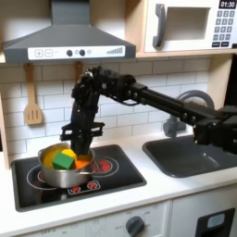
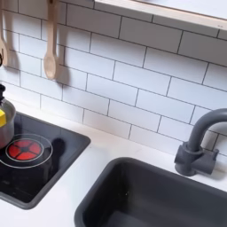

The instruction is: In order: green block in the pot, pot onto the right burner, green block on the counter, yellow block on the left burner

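Note:
In the first exterior view the silver pot (image 1: 61,173) stands on the left burner of the black cooktop (image 1: 120,176). Inside it lie the yellow block (image 1: 52,155) and, in front of it, the green block (image 1: 63,161). My gripper (image 1: 81,148) reaches down into the pot's right side, close beside the green block; its fingers are too dark to tell whether they are open or shut. The right burner (image 1: 98,167) is bare. In the second exterior view a sliver of the pot (image 2: 3,129) with some yellow in it shows at the left edge, next to a red-ringed burner (image 2: 25,149).
The cream counter (image 1: 171,190) runs around the cooktop to the grey sink (image 1: 190,155) and its faucet (image 2: 199,142). A wooden spatula (image 1: 32,106) and spoon (image 2: 51,44) hang on the tiled wall. My arm reaches in from the first exterior view's right.

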Robot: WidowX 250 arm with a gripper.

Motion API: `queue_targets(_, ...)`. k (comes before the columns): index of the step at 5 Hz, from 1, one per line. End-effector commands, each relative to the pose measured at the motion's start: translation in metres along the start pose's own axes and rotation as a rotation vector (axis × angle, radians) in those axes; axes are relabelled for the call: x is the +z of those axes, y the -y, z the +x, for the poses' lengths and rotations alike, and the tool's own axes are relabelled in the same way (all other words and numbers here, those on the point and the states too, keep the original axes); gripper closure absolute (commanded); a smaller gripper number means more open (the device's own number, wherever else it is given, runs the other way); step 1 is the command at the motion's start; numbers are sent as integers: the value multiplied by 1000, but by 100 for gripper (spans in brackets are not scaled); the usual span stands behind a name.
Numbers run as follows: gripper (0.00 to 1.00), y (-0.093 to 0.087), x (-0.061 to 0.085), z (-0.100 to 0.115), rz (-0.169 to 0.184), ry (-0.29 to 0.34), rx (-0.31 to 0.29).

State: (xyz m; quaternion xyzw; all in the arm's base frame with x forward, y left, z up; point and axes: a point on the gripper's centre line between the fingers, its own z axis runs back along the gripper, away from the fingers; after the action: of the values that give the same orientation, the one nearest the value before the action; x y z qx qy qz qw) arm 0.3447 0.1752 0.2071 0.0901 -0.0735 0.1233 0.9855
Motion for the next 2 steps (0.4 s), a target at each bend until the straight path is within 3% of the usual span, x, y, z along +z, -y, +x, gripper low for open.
queue_targets(1,100,5,-16,-1,-12,-39,-8)
queue_targets(2,100,13,-23,-1,-25,-58,-26)
